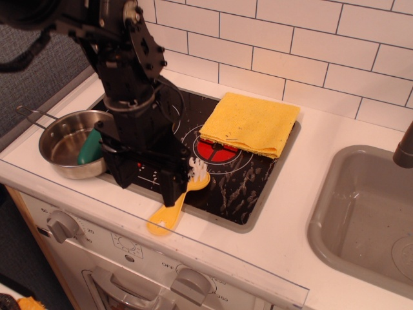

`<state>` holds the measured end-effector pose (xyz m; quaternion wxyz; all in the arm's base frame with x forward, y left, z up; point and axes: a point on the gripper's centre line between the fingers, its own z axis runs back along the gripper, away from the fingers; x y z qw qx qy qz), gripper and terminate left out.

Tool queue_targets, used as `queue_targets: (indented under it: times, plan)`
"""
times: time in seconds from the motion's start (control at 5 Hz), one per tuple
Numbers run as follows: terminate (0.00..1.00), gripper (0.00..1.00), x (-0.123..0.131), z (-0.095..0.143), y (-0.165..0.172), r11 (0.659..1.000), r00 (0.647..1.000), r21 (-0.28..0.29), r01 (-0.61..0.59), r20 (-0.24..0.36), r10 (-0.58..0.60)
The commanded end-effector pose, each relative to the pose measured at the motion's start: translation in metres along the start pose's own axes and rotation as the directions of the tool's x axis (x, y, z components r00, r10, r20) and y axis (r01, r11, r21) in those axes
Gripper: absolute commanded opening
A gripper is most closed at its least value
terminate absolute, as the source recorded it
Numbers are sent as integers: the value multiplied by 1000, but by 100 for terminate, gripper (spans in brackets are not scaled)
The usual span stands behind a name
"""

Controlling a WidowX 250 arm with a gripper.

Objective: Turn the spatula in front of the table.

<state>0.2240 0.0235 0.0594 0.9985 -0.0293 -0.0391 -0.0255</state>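
The yellow spatula (169, 215) lies flat at the front edge of the black hob. Its white bristle head (198, 170) points back right and its rounded handle end rests on the white table (271, 239) near the front. My black gripper (148, 185) hangs just above and left of the spatula. Its jaws stand apart with hob showing between them and nothing held. The right finger (171, 191) covers part of the spatula's handle, and I cannot tell whether it touches it.
A steel pan (61, 143) with a green oblong object (90, 147) sits at the left. A folded yellow cloth (250, 124) lies on the back right burner. The grey sink (364, 213) is at the right, grey knobs (62, 226) on the front panel.
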Motion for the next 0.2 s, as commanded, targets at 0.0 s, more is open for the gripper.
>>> queue_targets:
  times: [0.0]
  plan:
    - [100,100,4,13,4,1000,1000,5,-6,27,6]
